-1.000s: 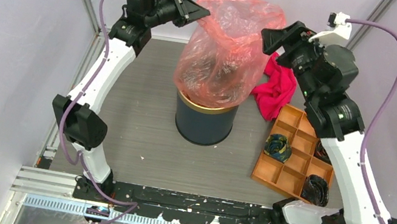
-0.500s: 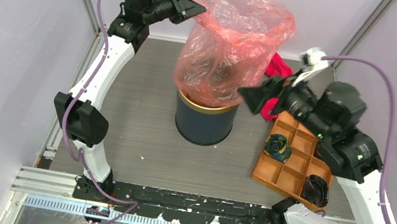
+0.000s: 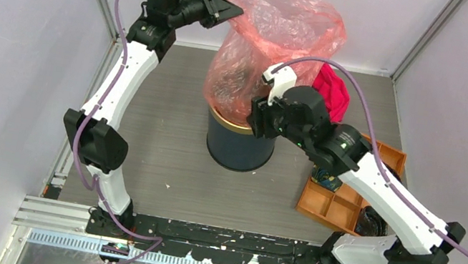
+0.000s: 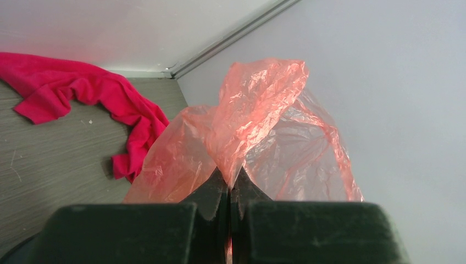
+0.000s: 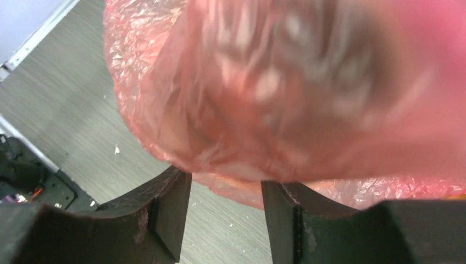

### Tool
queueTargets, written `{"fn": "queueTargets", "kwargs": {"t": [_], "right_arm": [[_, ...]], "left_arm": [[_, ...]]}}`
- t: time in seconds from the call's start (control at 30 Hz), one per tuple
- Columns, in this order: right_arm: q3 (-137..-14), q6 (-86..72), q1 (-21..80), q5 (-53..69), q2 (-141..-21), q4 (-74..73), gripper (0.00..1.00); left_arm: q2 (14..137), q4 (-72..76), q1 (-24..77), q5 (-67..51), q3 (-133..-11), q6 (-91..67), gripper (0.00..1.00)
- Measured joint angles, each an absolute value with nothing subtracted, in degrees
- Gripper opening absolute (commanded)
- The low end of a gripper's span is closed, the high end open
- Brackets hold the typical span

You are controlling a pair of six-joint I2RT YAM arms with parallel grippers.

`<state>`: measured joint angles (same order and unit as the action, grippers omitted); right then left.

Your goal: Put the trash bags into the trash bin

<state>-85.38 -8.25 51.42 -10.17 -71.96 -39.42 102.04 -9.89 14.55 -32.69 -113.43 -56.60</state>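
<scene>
Left gripper (image 4: 228, 184) clamps the trash bag (image 3: 280, 38) upright over the trash bin (image 3: 238, 151). Right gripper (image 5: 225, 186) — jaws apart, empty — sits at its bulge, likely to stuff it.

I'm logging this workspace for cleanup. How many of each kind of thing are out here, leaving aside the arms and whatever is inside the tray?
trash bag, red-pink film: 1
trash bin, navy with gold rim: 1
cloth, magenta: 1
compartment tray, orange: 1
Total: 4
</scene>
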Motion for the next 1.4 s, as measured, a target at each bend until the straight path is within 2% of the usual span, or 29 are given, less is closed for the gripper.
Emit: {"fn": "queueTargets", "kwargs": {"t": [0.1,0.2,0.37,0.63,0.77,0.97,1.07,1.2,1.4], "right_arm": [[-85.4,-8.3,52.0,-14.5,-74.3,-38.4,0.40],[-86.0,-8.5,52.0,-19.7,-76.7,-37.4,0.38],[-87.2,-8.5,52.0,-26.5,-82.7,-36.2,0.36],[-86.9,-9.4,52.0,-27.3,-85.7,-36.0,0.36],[-86.9,-10.0,52.1,-26.6,-85.3,-36.3,0.47],[-87.3,-11.1,52.8,-23.8,-81.3,-39.0,0.72],[-88.0,-11.7,53.2,-22.6,-78.9,-39.6,0.78],[-88.1,-12.8,53.4,-21.3,-75.9,-41.2,0.77],[-88.5,-13.9,55.7,-18.9,-73.3,-42.9,0.68]], "left_arm": [[102.0,-10.1,14.5,-32.9,-113.4,-56.6,0.01],[102.0,-10.1,14.5,-33.1,-113.4,-56.6,0.01],[102.0,-10.1,14.5,-33.3,-113.4,-56.6,0.00],[101.1,-10.1,14.5,-33.3,-111.7,-56.5,0.01],[99.7,-10.2,14.5,-32.5,-109.0,-56.0,0.01],[95.9,-10.2,14.5,-31.1,-102.7,-55.0,0.00],[95.7,-9.8,14.5,-31.0,-102.1,-55.1,0.01],[95.7,-9.6,14.5,-31.0,-102.1,-55.1,0.01],[95.7,-9.5,14.5,-31.1,-102.1,-55.1,0.01]]}}
